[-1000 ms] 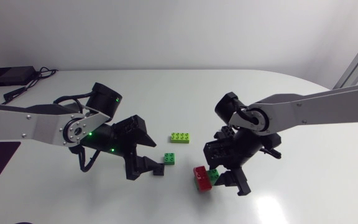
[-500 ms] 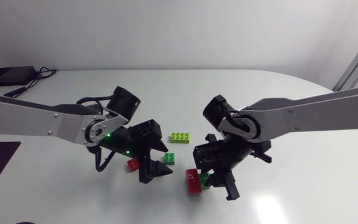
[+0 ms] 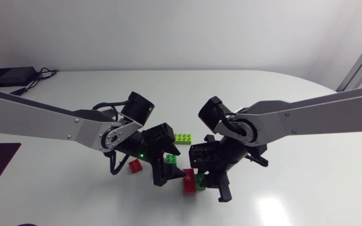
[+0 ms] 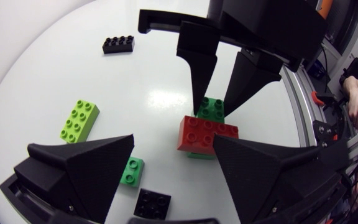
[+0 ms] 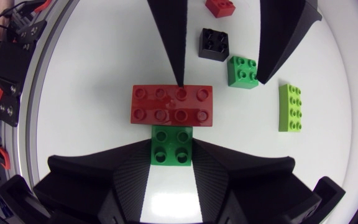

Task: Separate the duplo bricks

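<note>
The red two-by-four brick was held up above the white bench, and a green brick poked out from under its long side with four studs showing. The right gripper was clamped on that green end, one finger on either side. Facing it across the red brick, the left gripper stood with its fingers spread wide, one tip at the red brick's far edge. Past that edge sat a small green brick, a black square brick and a small red brick. A lime brick lay off the red brick's short end.
</note>
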Available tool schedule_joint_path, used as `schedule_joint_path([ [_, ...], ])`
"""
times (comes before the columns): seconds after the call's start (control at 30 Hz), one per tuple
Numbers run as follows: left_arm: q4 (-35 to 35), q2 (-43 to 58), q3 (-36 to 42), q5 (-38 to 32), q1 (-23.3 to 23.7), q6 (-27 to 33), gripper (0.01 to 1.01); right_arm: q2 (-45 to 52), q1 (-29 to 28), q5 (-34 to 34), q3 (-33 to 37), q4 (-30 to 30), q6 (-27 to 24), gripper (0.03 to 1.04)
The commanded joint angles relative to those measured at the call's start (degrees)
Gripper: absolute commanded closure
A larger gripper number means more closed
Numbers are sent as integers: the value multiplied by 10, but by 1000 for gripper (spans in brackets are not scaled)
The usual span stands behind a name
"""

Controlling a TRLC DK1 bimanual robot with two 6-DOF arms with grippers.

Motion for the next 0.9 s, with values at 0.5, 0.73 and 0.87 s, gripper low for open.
schedule_joint_path([
  [0.5,19,13,-29,4,-23,-16,210,20,-3,-12,4,-5,26,689],
  [0.73,36,-6,-47,-50,-53,-16,239,7,0,-13,-3,-6,32,689],
  [0.87,42,-11,-51,-70,-66,-20,241,-1,3,-13,-7,-7,36,689],
])
